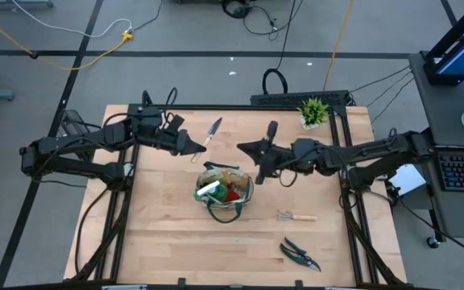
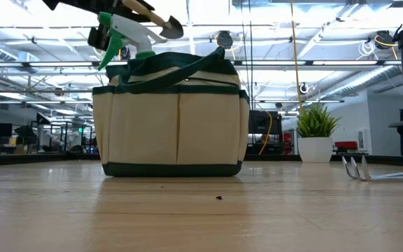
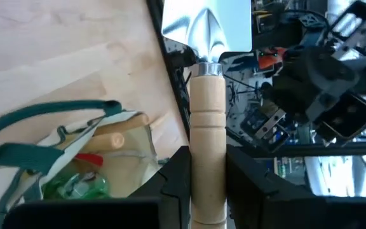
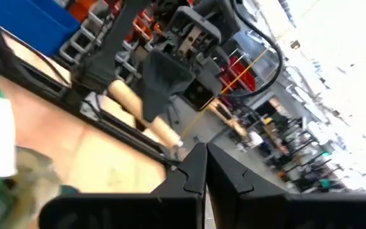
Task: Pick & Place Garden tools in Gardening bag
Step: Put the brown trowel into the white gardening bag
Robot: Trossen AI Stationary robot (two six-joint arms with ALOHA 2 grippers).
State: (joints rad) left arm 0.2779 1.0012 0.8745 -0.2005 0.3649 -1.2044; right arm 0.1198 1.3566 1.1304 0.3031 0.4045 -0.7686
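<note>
From above, the left pincer is closed on the wooden handle of a trowel, held in the air beyond the far-left side of the gardening bag, which sits mid-tabletop with tools already inside. The right pincer hovers past the bag's far-right side, fingers together and empty. A small rake lies just right of the bag, pruning shears lie nearer the front edge, and a potted plant stands at the far corner. From tabletop height, the bag stands upright, a green-and-white spray bottle poking out, the trowel blade above its rim. The left wrist camera shows the handle clamped between both fingers, the bag's open mouth below. The right wrist camera shows closed fingers holding nothing. The step looks like handing the trowel to the right pincer; next that pincer needs to open and close on it before the left lets go. The tabletop around the bag offers open room.
</note>
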